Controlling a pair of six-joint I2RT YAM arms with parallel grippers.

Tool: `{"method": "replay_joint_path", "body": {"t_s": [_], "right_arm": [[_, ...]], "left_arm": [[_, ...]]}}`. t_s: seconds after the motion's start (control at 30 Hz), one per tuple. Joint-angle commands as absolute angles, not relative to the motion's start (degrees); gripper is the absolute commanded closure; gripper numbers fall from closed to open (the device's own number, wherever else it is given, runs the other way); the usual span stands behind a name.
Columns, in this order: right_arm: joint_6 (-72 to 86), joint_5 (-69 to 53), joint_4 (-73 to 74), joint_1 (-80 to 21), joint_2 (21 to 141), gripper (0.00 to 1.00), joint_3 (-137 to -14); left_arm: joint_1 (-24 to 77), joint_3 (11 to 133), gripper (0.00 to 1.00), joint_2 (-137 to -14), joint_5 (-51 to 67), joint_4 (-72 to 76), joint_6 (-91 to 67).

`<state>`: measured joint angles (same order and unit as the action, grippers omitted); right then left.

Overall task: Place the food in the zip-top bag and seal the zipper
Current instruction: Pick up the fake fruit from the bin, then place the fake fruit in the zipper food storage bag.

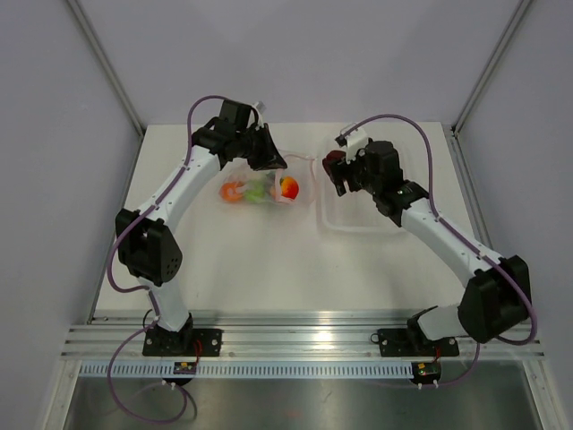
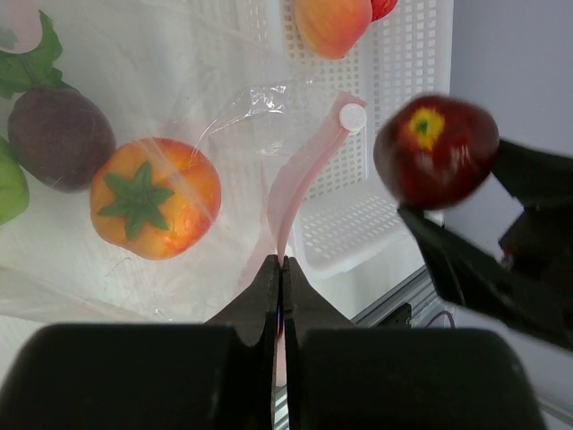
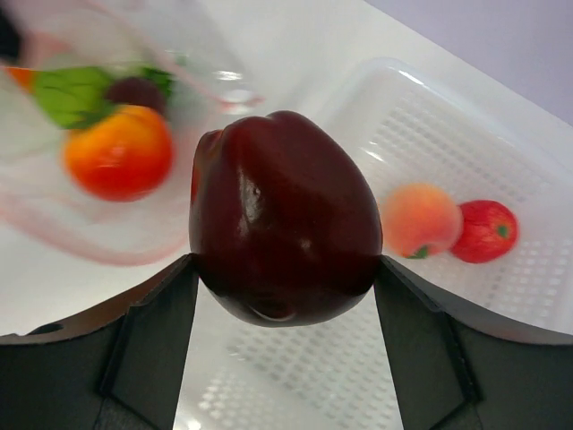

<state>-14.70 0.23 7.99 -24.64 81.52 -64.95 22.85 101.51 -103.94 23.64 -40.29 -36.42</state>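
The zip-top bag [image 1: 269,199] lies on the table, its mouth facing the tray. Inside it are an orange-yellow fruit [image 1: 288,186], green pieces [image 1: 260,190] and an orange piece [image 1: 233,192]. My left gripper [image 1: 270,154] is shut on the bag's pinkish zipper strip [image 2: 304,175] and holds the mouth edge up; its white slider [image 2: 353,117] sits at the far end. The left wrist view shows an orange fruit [image 2: 155,197] and a dark purple one [image 2: 60,136] through the plastic. My right gripper [image 1: 336,170] is shut on a dark red apple [image 3: 285,219], held between tray and bag mouth.
A white rigid tray [image 1: 345,226] stands right of the bag, under the right gripper. In it lie a peach [image 3: 421,220] and a red fruit [image 3: 486,230]. Grey walls close the table at the back and sides; the arm bases sit at the near edge.
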Motion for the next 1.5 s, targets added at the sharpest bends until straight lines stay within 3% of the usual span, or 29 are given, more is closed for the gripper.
{"method": "replay_joint_path", "body": {"t_s": [0.0,0.2,0.97,1.13,1.2,1.47], "right_arm": [[-5.47,-4.04,8.52,-29.52,74.98,0.27,-62.24],[2.10,-6.50,6.07,-34.36,69.17,0.28,-59.94],[11.42,5.44,4.66,-37.00,91.05,0.25,-77.16],[13.00,5.89,5.01,-37.00,94.30,0.12,-80.94],[13.53,5.63,5.36,-37.09,94.83,0.01,-82.17],[13.71,6.24,5.71,-37.18,90.71,0.01,-80.86]], "left_arm": [[22.59,103.45,1.00,-102.04,26.01,-37.44,-37.53],[22.59,104.06,1.00,-101.52,26.01,-36.57,-38.41],[22.76,101.69,1.00,-96.42,30.15,-36.21,-37.97],[22.76,102.30,1.00,-95.98,31.64,-35.60,-38.58],[22.76,103.44,1.00,-95.98,31.64,-35.77,-38.58],[21.80,105.03,1.00,-96.41,32.25,-36.21,-39.20]]}}
